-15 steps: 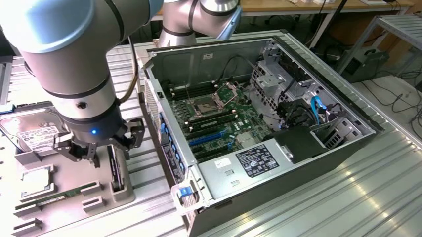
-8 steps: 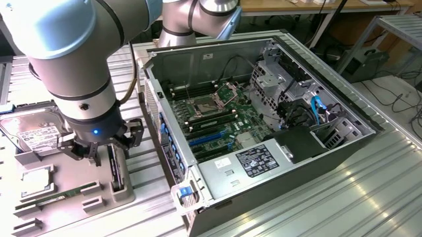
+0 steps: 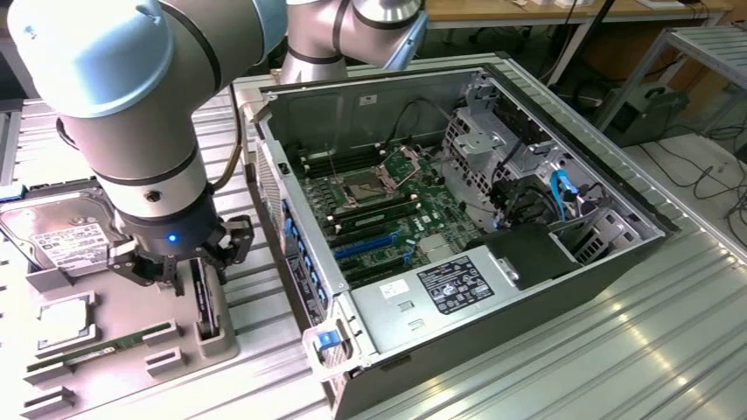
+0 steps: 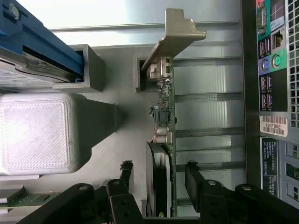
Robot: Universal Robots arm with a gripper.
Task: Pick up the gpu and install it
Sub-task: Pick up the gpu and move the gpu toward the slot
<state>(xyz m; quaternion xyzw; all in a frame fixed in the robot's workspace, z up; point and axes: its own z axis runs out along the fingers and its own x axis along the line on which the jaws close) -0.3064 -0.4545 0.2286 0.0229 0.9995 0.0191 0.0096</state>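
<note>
At holder (image 3: 224,339) edge nearest case (image 3: 526,332): gpu (image 4: 164,116) upright between fingers of wide-open claw (image 4: 159,170); we lose its rear behind claw.

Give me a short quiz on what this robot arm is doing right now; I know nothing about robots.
1. True or false: the gpu already sits inside the open computer case.
2. Pick one. The gripper is: A) shut on the hard drive; B) open, with a finger on each side of the gpu; C) hovering over the motherboard.
3. Fill in the blank: the gpu stands on its edge in a grey ____ beside the case.

Key: 1 false; 2 B; 3 holder.
</note>
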